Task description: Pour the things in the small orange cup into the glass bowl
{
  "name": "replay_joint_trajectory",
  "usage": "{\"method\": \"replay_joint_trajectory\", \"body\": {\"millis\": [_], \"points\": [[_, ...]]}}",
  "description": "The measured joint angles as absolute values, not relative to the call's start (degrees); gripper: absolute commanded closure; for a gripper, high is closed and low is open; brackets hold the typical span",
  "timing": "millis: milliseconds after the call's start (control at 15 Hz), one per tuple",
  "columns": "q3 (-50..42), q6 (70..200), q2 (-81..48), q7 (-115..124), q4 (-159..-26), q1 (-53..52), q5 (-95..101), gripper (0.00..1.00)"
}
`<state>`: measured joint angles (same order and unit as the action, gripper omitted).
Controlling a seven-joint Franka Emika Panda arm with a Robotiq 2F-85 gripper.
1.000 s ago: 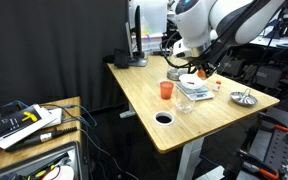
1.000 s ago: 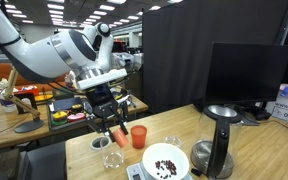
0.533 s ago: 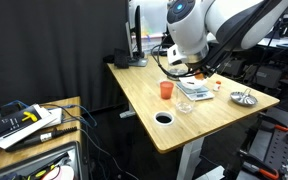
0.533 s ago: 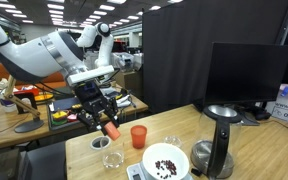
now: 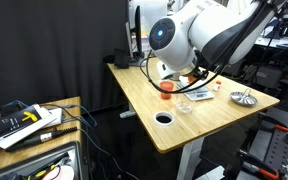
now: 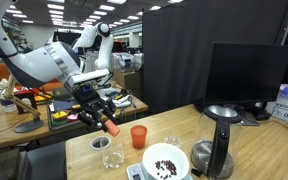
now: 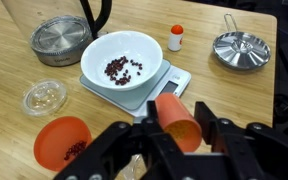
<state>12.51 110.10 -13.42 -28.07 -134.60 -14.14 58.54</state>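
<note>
The hand (image 7: 180, 140) is clamping the small orange cup (image 7: 177, 115), holding it above the bench (image 7: 254, 100), close above the glass bowl (image 7: 44, 97). The carry step is seemingly in hand. The next move is calling for centring the cup over the glass bowl, then tipping it.

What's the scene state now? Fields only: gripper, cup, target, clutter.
gripper: shut on small orange cup, held above the table
small orange cup: between the fingers, off the table
glass bowl: on the table, just below the held cup
larger orange cup: on the table near the glass bowl
white bowl: on the scale, dark pieces inside
metal dish: far corner
</note>
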Motion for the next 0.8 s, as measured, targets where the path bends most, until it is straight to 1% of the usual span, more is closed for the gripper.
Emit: {"method": "replay_joint_trajectory", "body": {"millis": [600,800], "points": [[12.77,104.75,-22.27,-28.31,-129.69,-14.42,62.46,0.83],[12.83,101.21,-24.31,-28.31,-128.14,-14.85,64.65,0.83]]}}
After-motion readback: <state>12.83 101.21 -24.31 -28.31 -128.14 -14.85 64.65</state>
